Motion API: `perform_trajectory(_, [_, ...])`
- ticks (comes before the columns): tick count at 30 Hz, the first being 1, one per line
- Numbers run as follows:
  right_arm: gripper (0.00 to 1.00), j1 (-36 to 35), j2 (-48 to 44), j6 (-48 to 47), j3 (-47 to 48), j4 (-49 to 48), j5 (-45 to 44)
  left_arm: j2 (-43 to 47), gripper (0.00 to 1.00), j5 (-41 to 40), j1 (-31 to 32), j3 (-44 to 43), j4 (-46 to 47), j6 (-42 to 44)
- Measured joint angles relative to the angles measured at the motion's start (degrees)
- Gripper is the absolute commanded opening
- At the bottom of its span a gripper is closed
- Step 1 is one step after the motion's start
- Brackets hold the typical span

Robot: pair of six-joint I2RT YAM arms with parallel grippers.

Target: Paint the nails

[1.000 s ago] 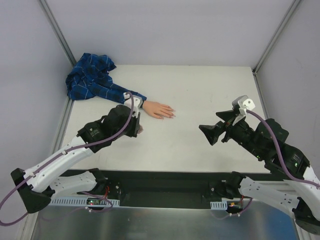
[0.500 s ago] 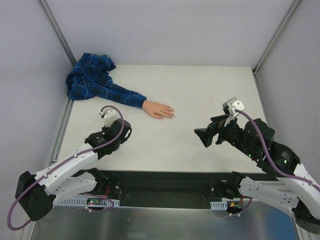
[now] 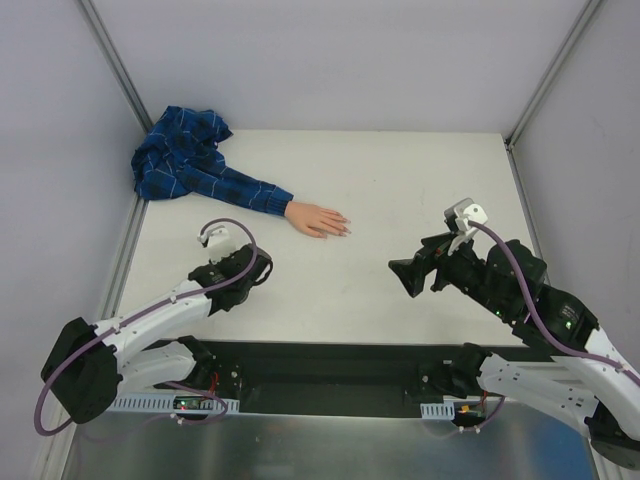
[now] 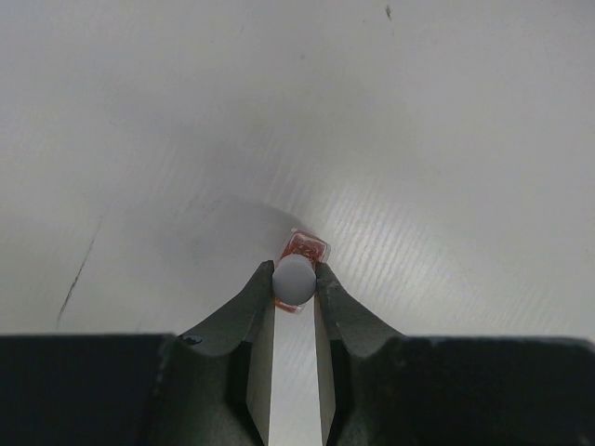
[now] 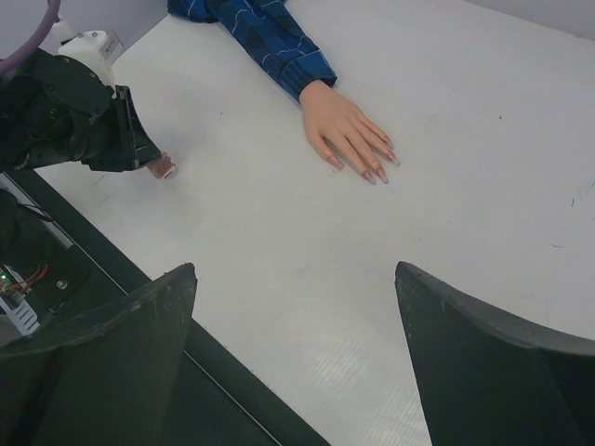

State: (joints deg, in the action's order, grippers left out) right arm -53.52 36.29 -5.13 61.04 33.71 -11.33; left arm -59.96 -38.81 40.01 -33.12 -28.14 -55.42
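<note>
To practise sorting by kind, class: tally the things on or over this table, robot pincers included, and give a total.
fake hand, in a blue plaid sleeve: 1
polish bottle: 1
pincers: 2 (left pincer shut on the polish bottle, right pincer open)
Total: 4

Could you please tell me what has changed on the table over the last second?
The left hand pulled back from beside the wrist of the fake hand toward the near-left part of the table. It is now clamped on the cap of the polish bottle. The right hand, open, shifted slightly left and nearer, then held. The fake hand and its plaid sleeve stayed put.
</note>
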Motion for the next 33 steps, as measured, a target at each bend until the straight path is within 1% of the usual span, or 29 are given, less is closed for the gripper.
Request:
perform_trajectory(10, [0.90, 0.00, -0.39, 0.09, -0.74, 0.02, 0.00, -3.10, 0.00, -1.57, 0.00, 1.16, 0.39, -3.54])
perform_trajectory(11, [0.90, 0.00, -0.39, 0.09, -0.87, 0.00, 0.00, -3.45, 0.01, -1.86, 0.00, 1.16, 0.46, -3.61])
perform_trajectory(13, [0.90, 0.00, -0.35, 0.13, -0.96, 0.04, -0.02, -4.07, 0.11, -2.38, 0.00, 1.14, 0.74, -3.63])
perform_trajectory(14, [0.90, 0.00, -0.35, 0.15, -0.96, -0.02, -0.02, -4.24, 0.19, -2.60, 0.00, 1.14, 0.94, -3.63])
perform_trajectory(15, [0.90, 0.00, -0.37, 0.15, -0.96, 0.00, -0.02, -4.37, 0.34, -2.78, 0.00, 1.14, 1.09, -3.65])
perform_trajectory(17, [0.90, 0.00, -0.35, 0.15, -0.96, 0.00, -0.02, -4.42, 0.45, -2.84, 0.00, 1.14, 1.25, -3.45])
perform_trajectory(18, [0.90, 0.00, -0.35, 0.15, -0.96, 0.00, -0.02, -4.42, 0.56, -2.71, 0.00, 1.14, 1.25, -3.58])
perform_trajectory(20, [0.90, 0.00, -0.35, 0.20, -0.96, -0.02, -0.02, -4.37, 0.65, -2.62, -0.02, 1.14, 1.27, -3.37])
perform_trajectory(22, [0.90, 0.00, -0.35, 0.20, -0.96, 0.00, -0.02, -3.98, 0.80, -2.19, 0.00, 1.14, 1.29, -2.99])
perform_trajectory(24, [0.90, 0.00, -0.33, 0.39, -0.96, 0.02, -0.44, -2.56, 0.87, -1.68, 0.00, 1.07, 1.11, -2.05])
perform_trajectory(25, [0.90, 0.00, -0.33, 0.66, -0.94, 0.20, -0.85, -1.31, 0.94, -1.25, 0.00, 0.87, 0.76, -1.53])
perform_trajectory(28, [0.92, 0.00, 0.17, 2.01, 0.39, 2.97, -4.61, 3.91, 0.99, 1.46, -0.24, -1.14, -0.68, 0.55])
perform_trajectory(29, [0.93, 0.00, 0.57, 2.71, 1.64, 5.20, -6.91, 6.03, 0.99, 2.89, -0.35, -2.45, -0.87, 2.05])
perform_trajectory(30, [0.94, 0.00, 1.05, 3.45, 3.21, 7.56, -9.27, 8.15, 0.99, 4.66, -0.37, -4.26, -1.25, 3.69])
perform_trajectory(31, [0.97, 0.00, 1.38, 4.09, 4.87, 9.86, -11.63, 9.73, 0.99, 6.29, -0.37, -6.16, -1.51, 5.29])
perform_trajectory(33, [0.99, 0.00, 1.64, 5.40, 8.17, 14.60, -16.63, 12.61, 0.99, 11.47, -0.37, -12.07, -1.27, 10.25])
